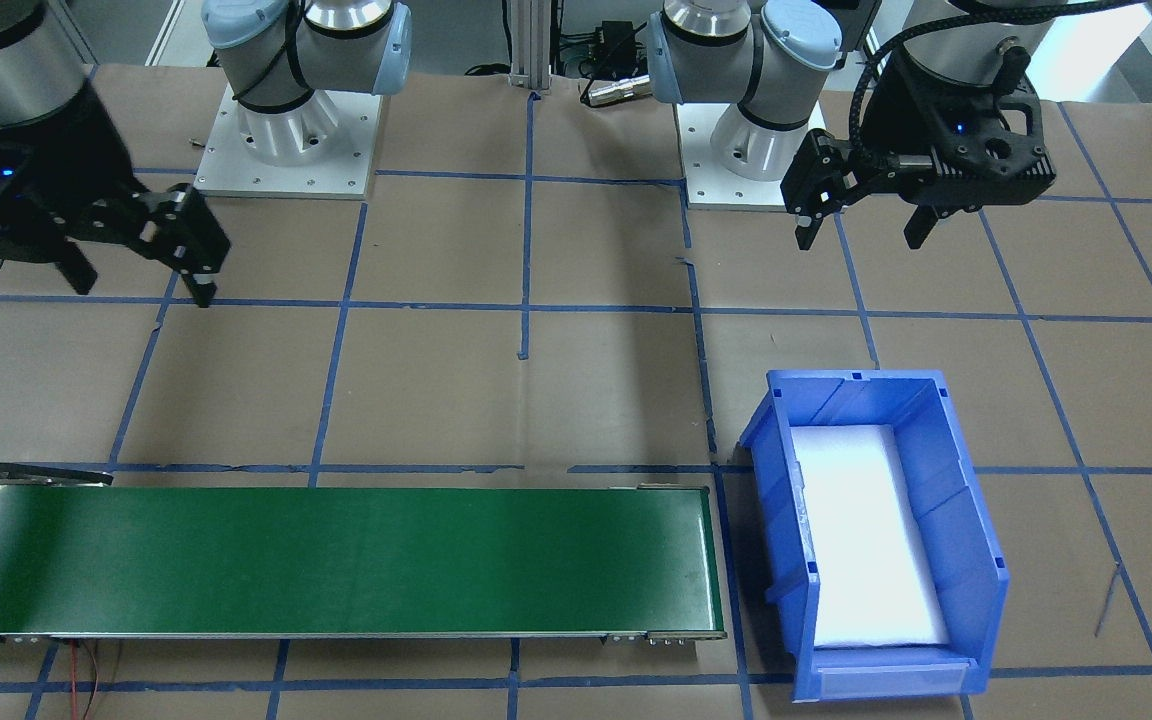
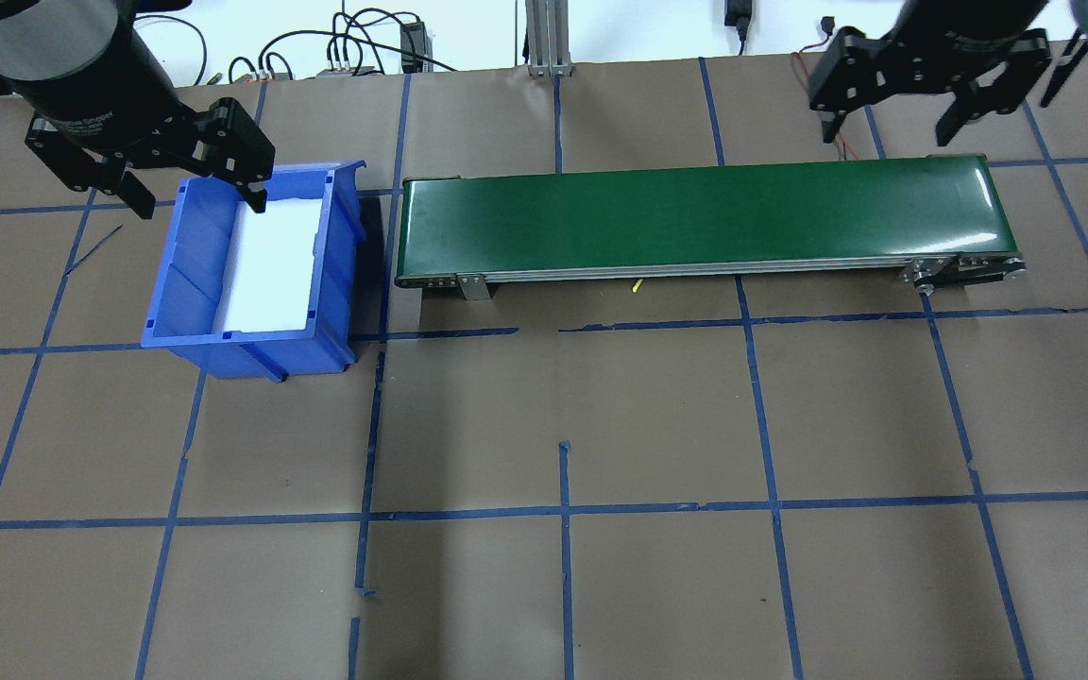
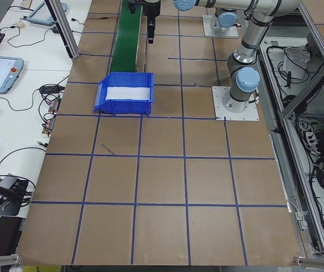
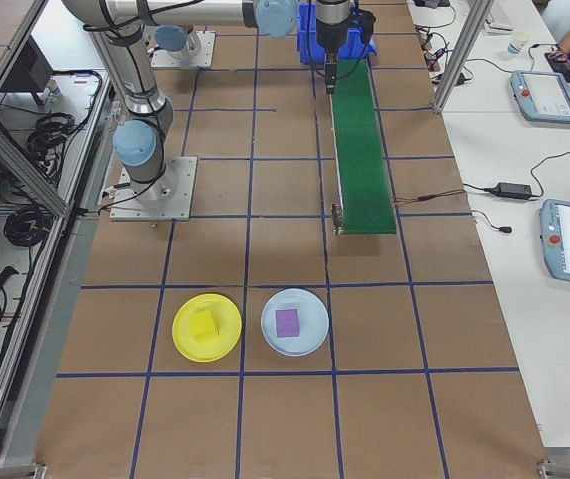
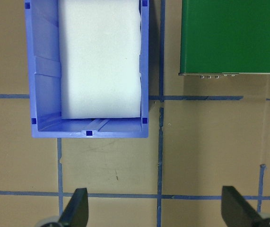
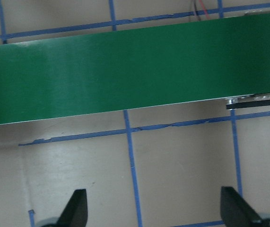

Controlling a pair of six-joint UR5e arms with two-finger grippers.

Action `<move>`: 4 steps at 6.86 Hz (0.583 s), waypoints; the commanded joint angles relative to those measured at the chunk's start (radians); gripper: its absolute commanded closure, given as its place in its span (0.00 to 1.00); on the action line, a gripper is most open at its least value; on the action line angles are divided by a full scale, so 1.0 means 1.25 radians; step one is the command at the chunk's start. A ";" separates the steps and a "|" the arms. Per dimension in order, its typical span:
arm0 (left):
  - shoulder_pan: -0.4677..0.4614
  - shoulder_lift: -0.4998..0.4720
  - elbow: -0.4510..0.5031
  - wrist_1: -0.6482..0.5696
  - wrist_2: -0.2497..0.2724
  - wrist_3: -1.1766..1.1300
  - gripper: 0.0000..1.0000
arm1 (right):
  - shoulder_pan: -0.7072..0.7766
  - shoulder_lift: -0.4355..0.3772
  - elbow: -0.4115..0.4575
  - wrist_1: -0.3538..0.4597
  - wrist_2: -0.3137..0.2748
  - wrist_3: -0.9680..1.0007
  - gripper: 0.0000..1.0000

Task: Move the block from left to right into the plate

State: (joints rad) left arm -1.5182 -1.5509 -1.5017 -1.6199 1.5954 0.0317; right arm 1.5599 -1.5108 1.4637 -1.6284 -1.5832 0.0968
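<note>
Sitting on the yellow plate at the table's right end was a yellow block, well apart from both arms. The left gripper hung spread over the empty blue bin, the right gripper spread beside the green conveyor; I judged the job finished, with nothing left to fetch.

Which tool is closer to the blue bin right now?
Left. The left tool hangs over the blue bin at its far rim, open and empty. The right tool is beside the green conveyor, near the middle of its length.

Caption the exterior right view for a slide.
Yellow block on yellow plate, purple block on pale plate.
</note>
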 commanded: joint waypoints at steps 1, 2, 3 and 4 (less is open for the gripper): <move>0.000 0.000 0.000 0.000 0.001 -0.002 0.00 | 0.102 0.008 0.003 0.019 -0.008 0.093 0.00; -0.003 0.001 0.000 -0.002 0.006 -0.002 0.00 | 0.102 0.008 0.005 0.029 -0.007 0.094 0.00; -0.003 0.000 0.001 -0.001 0.001 -0.003 0.00 | 0.101 0.006 0.006 0.064 0.000 0.092 0.00; -0.003 0.001 0.000 -0.001 0.001 -0.002 0.00 | 0.101 0.005 0.008 0.069 -0.001 0.089 0.00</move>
State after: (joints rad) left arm -1.5212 -1.5502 -1.5011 -1.6216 1.5981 0.0286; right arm 1.6844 -1.5030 1.4709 -1.5627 -1.5864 0.2099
